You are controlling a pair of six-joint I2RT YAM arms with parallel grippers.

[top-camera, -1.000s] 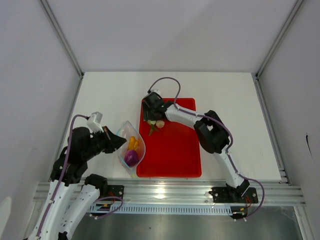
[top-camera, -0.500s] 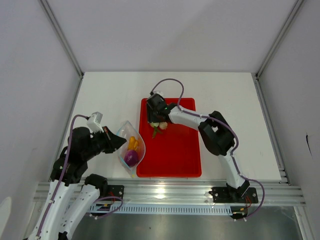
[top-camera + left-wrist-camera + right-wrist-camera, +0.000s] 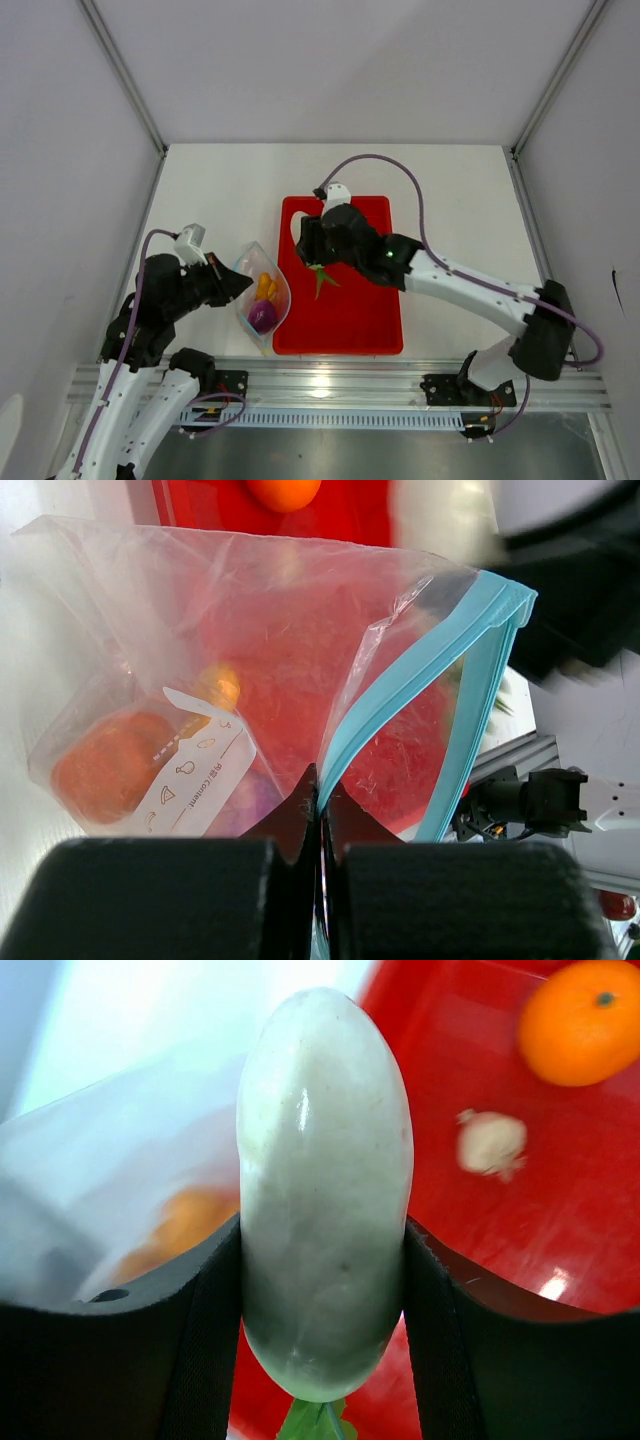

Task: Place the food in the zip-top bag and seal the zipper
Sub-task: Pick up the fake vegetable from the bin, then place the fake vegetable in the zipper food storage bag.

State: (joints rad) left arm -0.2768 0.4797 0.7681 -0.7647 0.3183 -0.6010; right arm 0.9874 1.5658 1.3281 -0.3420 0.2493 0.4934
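White radish (image 3: 322, 1200) clamped between the right fingers (image 3: 195, 1360).

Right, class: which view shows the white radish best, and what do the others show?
Right wrist view: the white radish fills the frame, clamped between the jaws. The top view shows its green stem and part of its white body above the red tray; the left wrist view shows nothing clear of it.

Radish (image 3: 322, 1190) – white, smooth, green stem at one end – clamped between the right gripper (image 3: 322, 1260) fingers. Orange (image 3: 585, 1022) and garlic (image 3: 492, 1143) lie apart on the red tray (image 3: 350, 330). Clear bag (image 3: 262, 295) just left of it, mouth open – onion (image 3: 263, 316), pumpkin (image 3: 105, 770), ginger (image 3: 222, 685) inside. Blue zipper (image 3: 420, 670) unsealed, pinched by the left gripper (image 3: 320, 810).
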